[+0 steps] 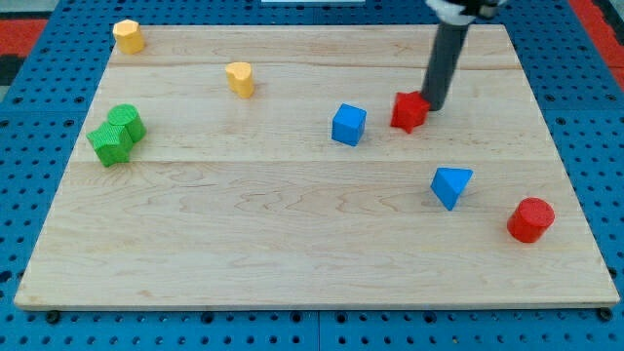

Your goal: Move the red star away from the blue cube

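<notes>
The red star (409, 112) lies on the wooden board, right of centre in the upper half. The blue cube (348, 125) sits just to its left, a small gap between them. My tip (433, 105) is at the red star's right side, touching or nearly touching it, with the dark rod rising to the view's top.
A blue triangular block (450, 185) and a red cylinder (530, 219) lie at the lower right. Two green blocks (117, 135) sit together at the left. A yellow heart-like block (240, 78) and a yellow block (128, 35) are at the upper left. The board's edge (312, 302) meets a blue pegboard.
</notes>
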### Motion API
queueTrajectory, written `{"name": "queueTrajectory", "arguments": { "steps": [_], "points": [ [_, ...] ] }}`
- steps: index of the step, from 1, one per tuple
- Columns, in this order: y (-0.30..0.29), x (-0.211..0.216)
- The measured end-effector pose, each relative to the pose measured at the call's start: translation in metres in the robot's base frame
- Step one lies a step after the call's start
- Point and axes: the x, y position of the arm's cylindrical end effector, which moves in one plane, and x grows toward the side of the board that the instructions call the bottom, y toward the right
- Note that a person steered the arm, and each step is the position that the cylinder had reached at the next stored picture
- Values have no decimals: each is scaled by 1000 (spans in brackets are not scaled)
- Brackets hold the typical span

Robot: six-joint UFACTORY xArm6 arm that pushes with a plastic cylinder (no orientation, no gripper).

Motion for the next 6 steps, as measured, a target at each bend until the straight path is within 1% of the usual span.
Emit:
{"name": "queueTrajectory", "arguments": {
  "steps": [1,2,3,4,5,6],
  "points": [
    [2,10],
    [11,35],
    [-22,44],
    [-73,-13],
    [-79,-63],
    [-75,-86]
  ]
}}
